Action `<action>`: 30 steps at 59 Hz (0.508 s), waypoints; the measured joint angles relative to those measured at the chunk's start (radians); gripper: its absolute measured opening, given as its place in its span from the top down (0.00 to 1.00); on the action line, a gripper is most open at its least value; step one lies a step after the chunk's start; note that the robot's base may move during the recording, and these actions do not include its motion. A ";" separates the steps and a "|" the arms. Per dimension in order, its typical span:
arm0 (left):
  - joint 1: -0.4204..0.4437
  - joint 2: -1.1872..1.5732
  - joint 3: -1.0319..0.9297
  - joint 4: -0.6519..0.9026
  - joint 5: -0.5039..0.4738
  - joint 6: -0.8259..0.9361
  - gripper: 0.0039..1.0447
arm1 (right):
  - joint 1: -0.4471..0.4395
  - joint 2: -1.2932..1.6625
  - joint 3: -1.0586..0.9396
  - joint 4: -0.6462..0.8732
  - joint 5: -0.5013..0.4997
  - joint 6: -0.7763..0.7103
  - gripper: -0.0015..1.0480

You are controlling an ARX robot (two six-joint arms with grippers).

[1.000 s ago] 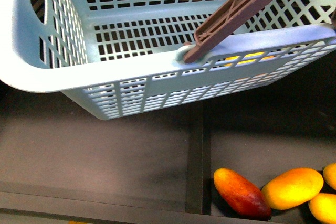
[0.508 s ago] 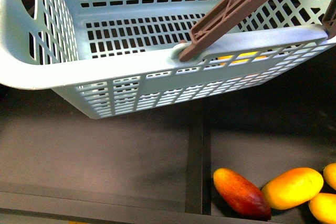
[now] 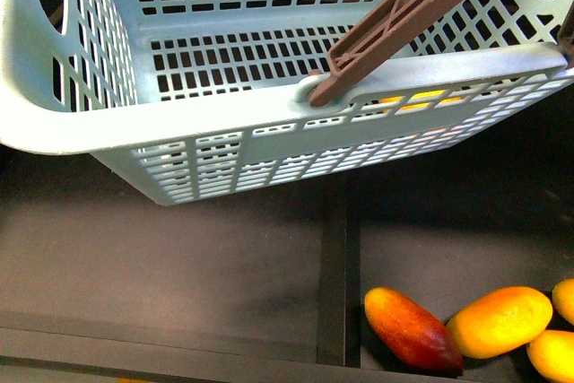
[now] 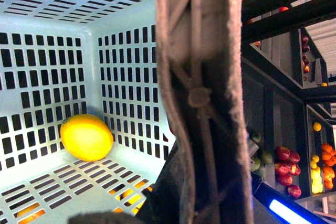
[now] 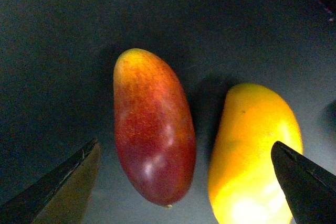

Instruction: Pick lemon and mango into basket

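Right gripper (image 5: 185,143) of mine hangs over the dark shelf surface (image 3: 179,266) with its jaws spread wide, one finger on each side of the small oblong dark red mango with orange-yellow patches (image 5: 153,129); the fruit lies below, untouched. I judge the wide spread is there to clear the mango's flanks, yet one finger sits over the long yellow mango (image 5: 257,153) lying just beside it, so a straight descent could clip that neighbour; a small shift toward the red fruit would suit.

My left gripper itself does not show; the brown plastic hoop handle (image 4: 199,103) runs close across its wrist camera, which probably means I am carrying by it, but I cannot tell whether the fingers are clamped. The light teal rectangular plastic basket with slotted walls (image 3: 179,127) hangs tilted above the shelf, near the fruit, so the carry to it should be short; the small round yellow-orange lemon (image 4: 86,137) already rests on its floor, close to a side wall. The mango is the half left to do.
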 joint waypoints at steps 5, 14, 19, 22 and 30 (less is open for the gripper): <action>0.000 0.000 0.000 0.000 -0.001 0.000 0.96 | 0.016 0.034 0.045 -0.012 0.000 0.007 0.08; 0.000 0.000 0.000 0.000 0.001 0.000 0.96 | 0.041 0.092 0.108 -0.034 0.007 0.011 0.08; 0.000 0.000 0.000 0.000 0.001 0.000 0.96 | 0.051 0.119 0.129 -0.043 0.020 0.012 0.08; 0.000 0.000 0.000 0.000 0.001 0.000 0.96 | 0.055 0.133 0.137 -0.045 0.027 0.013 0.08; 0.000 0.000 0.000 0.000 0.001 0.000 0.96 | 0.056 0.174 0.166 -0.056 0.046 0.013 0.08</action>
